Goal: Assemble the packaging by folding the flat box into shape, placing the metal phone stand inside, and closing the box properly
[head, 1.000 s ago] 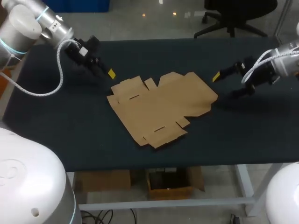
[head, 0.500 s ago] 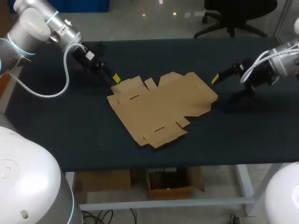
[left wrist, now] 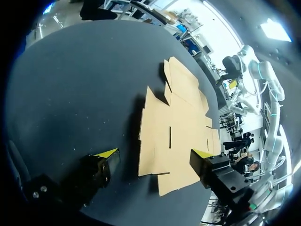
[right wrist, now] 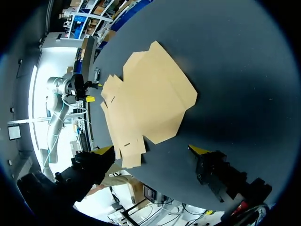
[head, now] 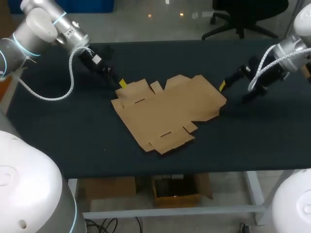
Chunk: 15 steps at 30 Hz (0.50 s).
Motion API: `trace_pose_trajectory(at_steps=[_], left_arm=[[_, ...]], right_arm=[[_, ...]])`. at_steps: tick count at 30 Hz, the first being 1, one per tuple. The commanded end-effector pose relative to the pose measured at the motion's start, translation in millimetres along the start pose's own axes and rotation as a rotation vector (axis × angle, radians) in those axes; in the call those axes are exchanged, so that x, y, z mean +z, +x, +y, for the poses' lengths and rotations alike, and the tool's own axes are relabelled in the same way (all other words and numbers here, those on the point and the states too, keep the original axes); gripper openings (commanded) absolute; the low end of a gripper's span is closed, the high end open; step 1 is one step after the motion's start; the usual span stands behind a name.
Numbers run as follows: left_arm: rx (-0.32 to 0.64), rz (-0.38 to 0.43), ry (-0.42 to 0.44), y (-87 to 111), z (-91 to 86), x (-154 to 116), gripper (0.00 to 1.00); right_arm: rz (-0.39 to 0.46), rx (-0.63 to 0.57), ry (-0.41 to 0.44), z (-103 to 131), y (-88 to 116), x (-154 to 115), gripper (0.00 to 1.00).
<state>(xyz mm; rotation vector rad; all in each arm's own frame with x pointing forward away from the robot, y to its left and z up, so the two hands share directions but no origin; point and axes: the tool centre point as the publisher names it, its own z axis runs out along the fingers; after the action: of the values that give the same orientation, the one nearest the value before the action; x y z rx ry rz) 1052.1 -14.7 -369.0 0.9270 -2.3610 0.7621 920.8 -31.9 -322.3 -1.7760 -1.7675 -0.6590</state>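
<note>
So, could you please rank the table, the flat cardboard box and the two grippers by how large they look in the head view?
1. table
2. flat cardboard box
3. left gripper and right gripper: they look much alike and blend into the dark table, so I will not rank them.

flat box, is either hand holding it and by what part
Nothing is held. The flat box lies on the table; left hand and right hand are both open beside it.
</note>
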Motion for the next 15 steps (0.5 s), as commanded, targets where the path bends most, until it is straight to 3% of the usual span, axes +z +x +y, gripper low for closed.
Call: trace_pose_trajectory(at_steps=[1, 2, 6, 9, 15], left_arm=[[-0.002, 0.016, -0.012, -3.1, -1.7, 0.1, 1.00], [0.001, 0.023, -0.014, -1.7, -1.1, 1.2, 1.00], [0.012, 0.030, -0.030, 3.2, -0.4, 4.8, 0.83], [0.023, 0.034, -0.050, 6.6, 0.5, 8.5, 0.49], [0.010, 0.038, -0.081, 5.0, 1.4, 15.1, 0.47]], right_arm=[[-0.068, -0.015, 0.011, -5.1, 4.4, -0.2, 1.00], [-0.067, -0.018, 0.017, -5.2, 3.6, 0.3, 1.00], [-0.073, -0.011, 0.033, -3.3, -0.9, 1.6, 1.00], [-0.078, -0.009, 0.041, -2.7, -2.5, 2.6, 1.00], [-0.082, -0.014, 0.045, -3.2, -3.5, 2.4, 1.00]])
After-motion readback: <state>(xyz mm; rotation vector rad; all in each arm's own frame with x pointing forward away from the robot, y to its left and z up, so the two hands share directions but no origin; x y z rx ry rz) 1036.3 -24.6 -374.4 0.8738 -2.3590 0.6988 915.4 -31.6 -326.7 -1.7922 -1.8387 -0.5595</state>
